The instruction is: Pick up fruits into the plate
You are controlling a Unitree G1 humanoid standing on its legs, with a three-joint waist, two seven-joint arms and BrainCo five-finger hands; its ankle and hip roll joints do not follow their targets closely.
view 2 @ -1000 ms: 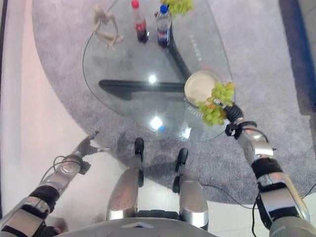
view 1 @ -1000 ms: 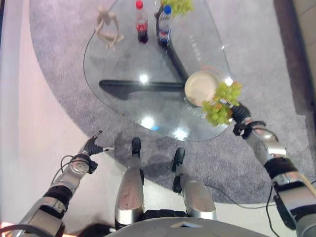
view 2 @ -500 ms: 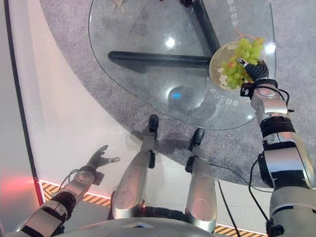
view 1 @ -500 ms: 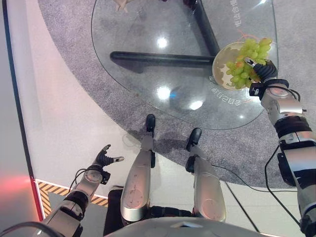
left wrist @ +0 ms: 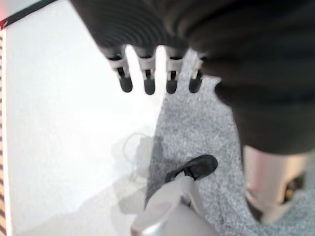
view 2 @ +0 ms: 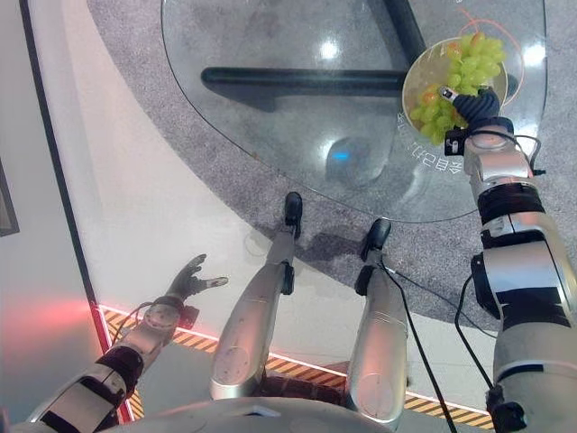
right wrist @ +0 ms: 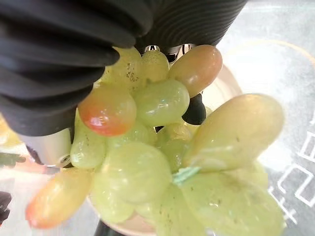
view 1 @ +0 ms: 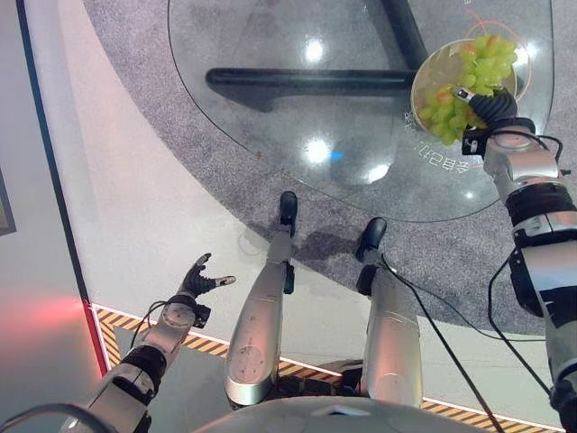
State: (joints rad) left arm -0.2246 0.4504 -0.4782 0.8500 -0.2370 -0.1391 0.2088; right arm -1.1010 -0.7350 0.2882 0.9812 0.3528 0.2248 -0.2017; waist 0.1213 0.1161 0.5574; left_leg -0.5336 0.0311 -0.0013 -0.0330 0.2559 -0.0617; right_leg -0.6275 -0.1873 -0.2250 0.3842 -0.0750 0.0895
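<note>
Green grapes (view 1: 469,77) hang over the plate (view 1: 429,78), right hand (view 2: 475,106) grasping them, release pending; left hand (view 1: 194,281) relaxed, empty.

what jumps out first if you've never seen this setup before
The eye lands on the bunch of green grapes gripped in the right hand, held over the cream plate near the far right edge of the oval glass table. Next is the left hand, open with fingers spread, hanging idle low over the pale floor, well away from the table.
</note>
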